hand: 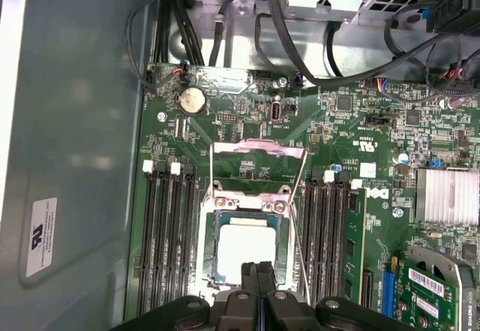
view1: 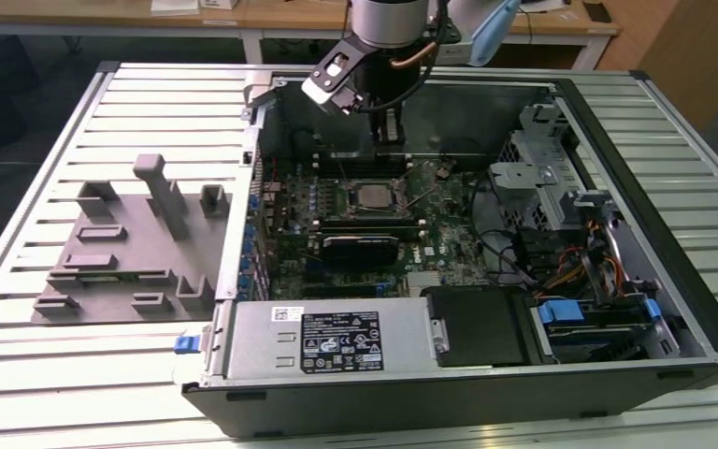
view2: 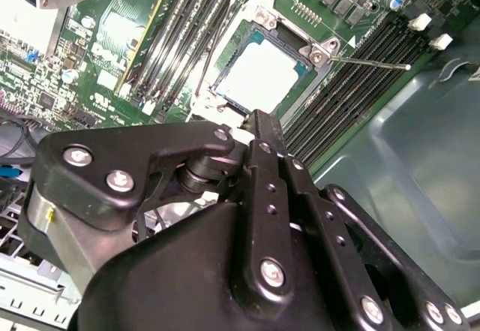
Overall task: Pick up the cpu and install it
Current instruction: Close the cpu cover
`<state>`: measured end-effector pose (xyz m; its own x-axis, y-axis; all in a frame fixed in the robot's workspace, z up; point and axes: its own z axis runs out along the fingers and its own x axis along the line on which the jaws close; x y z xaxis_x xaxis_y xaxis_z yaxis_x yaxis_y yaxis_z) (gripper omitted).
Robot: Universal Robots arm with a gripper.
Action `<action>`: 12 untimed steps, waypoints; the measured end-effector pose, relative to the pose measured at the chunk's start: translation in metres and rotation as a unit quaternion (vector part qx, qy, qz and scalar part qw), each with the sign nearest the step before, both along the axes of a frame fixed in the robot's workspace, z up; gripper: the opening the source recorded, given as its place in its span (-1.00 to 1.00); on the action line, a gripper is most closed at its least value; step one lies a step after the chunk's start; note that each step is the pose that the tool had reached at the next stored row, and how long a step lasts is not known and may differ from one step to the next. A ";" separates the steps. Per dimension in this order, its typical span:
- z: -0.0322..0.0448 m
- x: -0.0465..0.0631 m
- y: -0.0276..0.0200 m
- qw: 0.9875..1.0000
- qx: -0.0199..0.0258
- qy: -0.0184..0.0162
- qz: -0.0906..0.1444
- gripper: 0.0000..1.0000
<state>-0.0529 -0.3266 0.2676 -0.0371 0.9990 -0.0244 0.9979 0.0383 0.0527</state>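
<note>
my gripper (view1: 389, 137), exterior view's upper middle, fingers together, empty; they hide one cpu (hand: 246, 250) edge in first wrist view.

End effector (view1: 391, 141) above socketed cpu (view1: 376, 195)

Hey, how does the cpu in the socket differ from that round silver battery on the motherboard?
The cpu is square; the coin battery is round. The cpu is clearly the larger of the two. The cpu sits in the socket between the memory slots, while the battery sits nearer the board's edge. Both are flat, silvery and lie on the motherboard.
</note>
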 end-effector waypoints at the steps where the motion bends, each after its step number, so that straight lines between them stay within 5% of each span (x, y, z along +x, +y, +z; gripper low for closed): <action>1: 0.0001 0.001 0.0000 1.000 0.000 0.000 0.000 -0.79; 12: -0.0003 0.031 0.0000 1.000 0.000 0.001 0.000 -0.79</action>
<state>-0.0217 -0.3267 0.2673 -0.0371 0.9990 -0.0245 0.9979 0.0383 0.0515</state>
